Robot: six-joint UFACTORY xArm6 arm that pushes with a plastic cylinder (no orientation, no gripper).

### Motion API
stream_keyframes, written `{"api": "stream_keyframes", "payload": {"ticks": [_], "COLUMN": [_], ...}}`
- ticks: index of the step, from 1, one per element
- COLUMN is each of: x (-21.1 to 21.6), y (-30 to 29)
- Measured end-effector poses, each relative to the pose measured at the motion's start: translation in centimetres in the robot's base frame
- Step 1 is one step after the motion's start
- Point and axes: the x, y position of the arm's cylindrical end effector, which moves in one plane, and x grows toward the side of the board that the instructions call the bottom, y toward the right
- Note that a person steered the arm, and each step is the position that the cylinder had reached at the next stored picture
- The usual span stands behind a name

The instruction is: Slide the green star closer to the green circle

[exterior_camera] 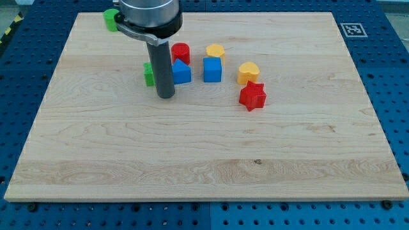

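The green star (149,74) lies left of centre near the view's top, mostly hidden behind my rod. The green circle (110,19) sits at the board's top left corner area, partly behind the arm's head. My tip (166,96) rests on the board just right of and below the green star, touching or nearly touching it, and just left of the blue block with a pointed top (181,72).
A red cylinder (181,52), a yellow hexagon (215,52), a blue cube (212,69), a yellow heart (248,73) and a red star (253,96) cluster right of my tip. The wooden board (204,166) sits on a blue perforated table.
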Motion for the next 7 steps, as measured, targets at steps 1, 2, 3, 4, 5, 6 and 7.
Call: {"api": "stream_keyframes", "payload": {"ticks": [1,2,3,4,5,6,7], "x": [-1.9,-3.6,-5.0,-5.7,-5.7,-7.1,-9.3], "y": [-0.8,-1.8,-2.2,-3.9,-7.7,-9.0,-9.2]}}
